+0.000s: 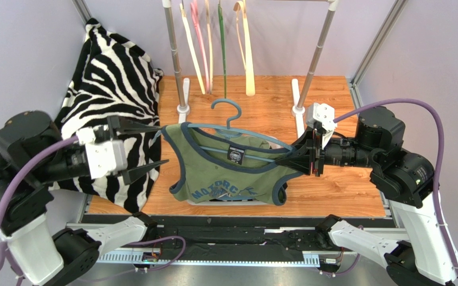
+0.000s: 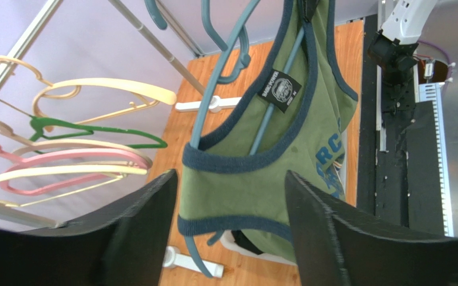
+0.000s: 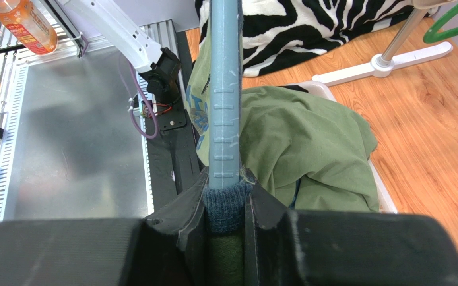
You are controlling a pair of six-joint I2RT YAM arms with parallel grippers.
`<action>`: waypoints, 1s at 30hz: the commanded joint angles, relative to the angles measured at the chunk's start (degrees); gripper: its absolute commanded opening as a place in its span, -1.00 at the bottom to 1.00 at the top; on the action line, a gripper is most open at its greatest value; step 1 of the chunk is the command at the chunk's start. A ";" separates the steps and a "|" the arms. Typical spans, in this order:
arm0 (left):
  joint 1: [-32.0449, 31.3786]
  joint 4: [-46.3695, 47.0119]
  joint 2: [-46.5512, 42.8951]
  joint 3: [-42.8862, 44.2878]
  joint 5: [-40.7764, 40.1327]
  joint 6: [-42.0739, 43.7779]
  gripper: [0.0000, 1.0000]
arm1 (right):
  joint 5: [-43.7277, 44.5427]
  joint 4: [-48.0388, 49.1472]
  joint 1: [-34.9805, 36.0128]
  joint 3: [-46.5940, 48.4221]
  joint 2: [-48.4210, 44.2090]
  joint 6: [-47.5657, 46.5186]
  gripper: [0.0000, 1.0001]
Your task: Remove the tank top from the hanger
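tank top [image 1: 231, 173]: on hanger [image 1: 228, 113], held in air, long axis left-right | right gripper [image 1: 291, 158]: clamped on hanger end and strap trim | left gripper [image 1: 162, 145]: spread wide, jaws on both sides of other shoulder strap, not yet pinching

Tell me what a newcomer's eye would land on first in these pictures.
An olive green tank top on a blue hanger sits mid-scene between the arms. The right gripper clamps the hanger's right end, while the left gripper stands open at the top's left shoulder. A zebra-print cloth fills the back left corner.
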 commanded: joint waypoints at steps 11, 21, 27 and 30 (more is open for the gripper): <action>-0.22 -1.35 -3.17 -10.23 -7.70 0.74 0.33 | -1.98 1.78 0.33 3.71 -0.45 -0.63 -1.00; -0.22 5.97 -4.49 -11.47 -12.37 -2.78 0.45 | -2.95 1.52 0.68 3.19 -1.06 -0.63 -1.00; -0.22 5.10 -3.79 -12.51 -11.49 -1.12 0.43 | -3.39 1.52 1.21 3.01 -0.98 -0.72 -1.00; -0.14 2.55 -2.83 -13.66 -9.48 1.34 0.15 | -3.65 1.52 1.21 2.92 -0.80 -0.55 -1.00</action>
